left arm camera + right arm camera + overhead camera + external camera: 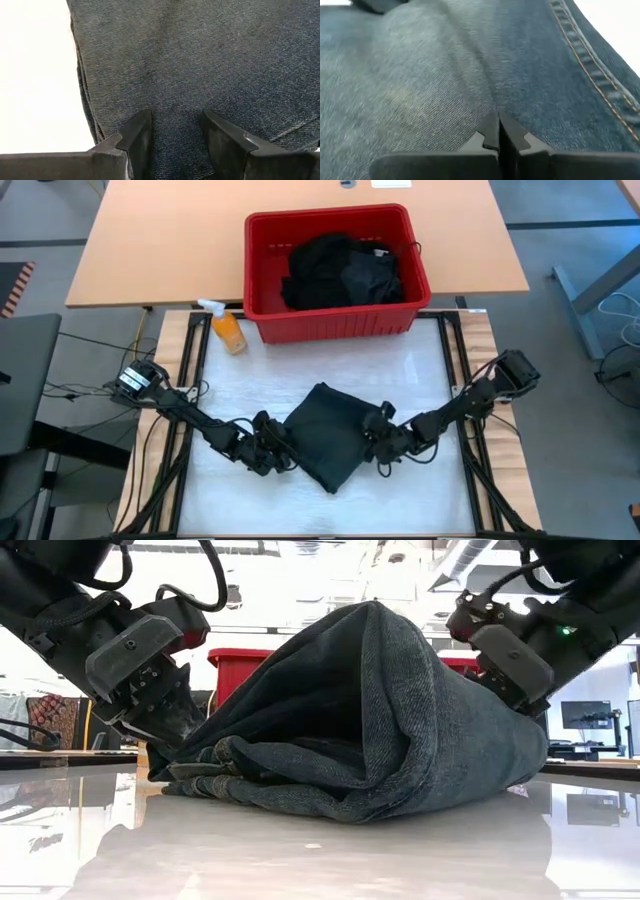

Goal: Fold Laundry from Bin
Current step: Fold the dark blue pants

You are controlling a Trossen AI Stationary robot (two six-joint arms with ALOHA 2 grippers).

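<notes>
While one garment (328, 435) lies outside, the bin (262, 277) holds dark laundry (343, 272).

Left arm: reaches in low from nine o'clock, its left gripper (175, 137) with fingers parted, pointing toward three o'clock. Right arm: reaches in low from three o'clock, its right gripper (498, 131) with fingers pressed together, pointing toward nine o'clock.

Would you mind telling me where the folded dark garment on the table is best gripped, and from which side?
Probably the layered edges of the folded garment on the left arm's side, approached low from that side. In the low view the stacked layers lie exposed near the table there, while the other side bulges in a rounded fold. The left pincer already straddles cloth; the right pincer is shut against it.
</notes>
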